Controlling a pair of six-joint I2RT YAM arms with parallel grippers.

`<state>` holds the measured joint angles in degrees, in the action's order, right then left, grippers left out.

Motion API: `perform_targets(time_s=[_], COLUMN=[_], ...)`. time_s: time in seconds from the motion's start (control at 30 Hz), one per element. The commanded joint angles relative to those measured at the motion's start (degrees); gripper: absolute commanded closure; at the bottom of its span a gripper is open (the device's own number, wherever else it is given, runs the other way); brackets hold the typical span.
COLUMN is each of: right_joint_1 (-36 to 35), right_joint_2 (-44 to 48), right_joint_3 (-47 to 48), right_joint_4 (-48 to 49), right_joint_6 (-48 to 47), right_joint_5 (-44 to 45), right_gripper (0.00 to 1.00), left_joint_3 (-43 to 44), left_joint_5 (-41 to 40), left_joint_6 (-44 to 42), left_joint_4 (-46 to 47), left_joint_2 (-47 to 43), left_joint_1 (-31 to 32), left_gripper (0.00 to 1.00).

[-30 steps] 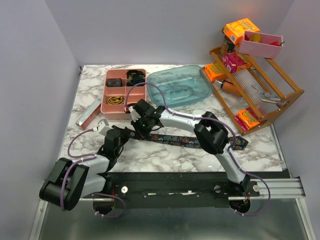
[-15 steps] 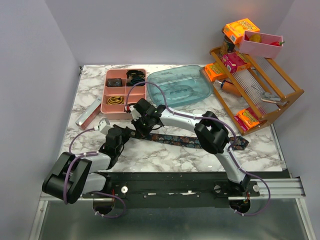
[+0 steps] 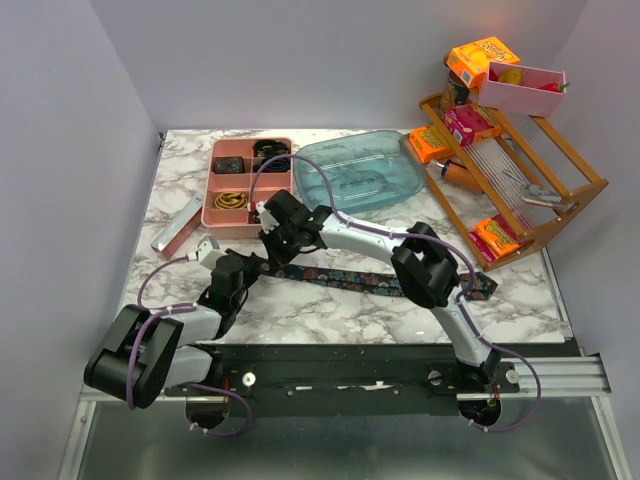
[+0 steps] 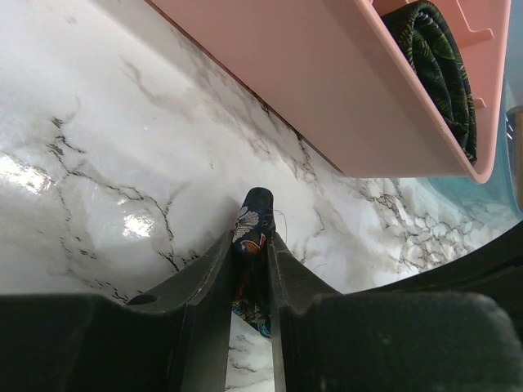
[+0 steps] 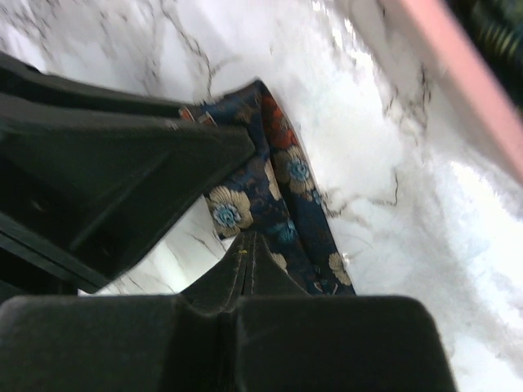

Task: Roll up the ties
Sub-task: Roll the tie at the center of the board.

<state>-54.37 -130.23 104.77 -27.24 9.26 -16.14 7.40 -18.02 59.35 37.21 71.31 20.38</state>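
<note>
A dark floral tie [image 3: 370, 280] lies stretched across the marble table, from its right end near the table's right edge to its left end between both grippers. My left gripper [image 3: 256, 265] is shut on that left end. In the left wrist view the folded tie end [image 4: 255, 208] sticks up between the pinching jaws of the left gripper [image 4: 252, 241]. My right gripper [image 3: 277, 252] is just beside it. In the right wrist view its shut tips [image 5: 248, 238] sit right over the tie [image 5: 290, 175], with nothing between them.
A pink compartment tray [image 3: 213, 185] stands just beyond the grippers and holds rolled dark fabric [image 4: 437, 57]. A teal dish [image 3: 360, 175] lies to its right. A wooden rack [image 3: 520, 190] of snack packs fills the far right. A silver-pink bar [image 3: 177, 227] lies at the left.
The right gripper has edged a little toward the pink tray. The left arm has shifted slightly while keeping its pinch on the tie end.
</note>
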Motion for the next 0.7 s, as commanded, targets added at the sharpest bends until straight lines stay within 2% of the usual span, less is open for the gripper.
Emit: perform_targets(time_s=[0.0, 0.6, 0.67], right_joint_1=[-0.21, -0.21, -0.12], right_joint_2=[-2.39, -5.73, -4.60], right_joint_3=[2.98, 4.48, 3.87], right_joint_4=[1.84, 1.84, 1.85], right_joint_6=[1.03, 1.82, 1.91], right_joint_5=[0.67, 0.23, 0.93], right_gripper=[0.99, 0.99, 0.99], left_joint_3=[0.60, 3.50, 4.20], left_joint_5=[-2.11, -3.07, -4.04], left_joint_6=[-1.43, -5.82, -6.18], left_joint_4=[0.93, -3.54, -4.69], left_joint_2=[-0.82, -5.21, -6.18], left_joint_1=[0.54, 2.38, 2.99], left_gripper=[0.71, 0.75, 0.78])
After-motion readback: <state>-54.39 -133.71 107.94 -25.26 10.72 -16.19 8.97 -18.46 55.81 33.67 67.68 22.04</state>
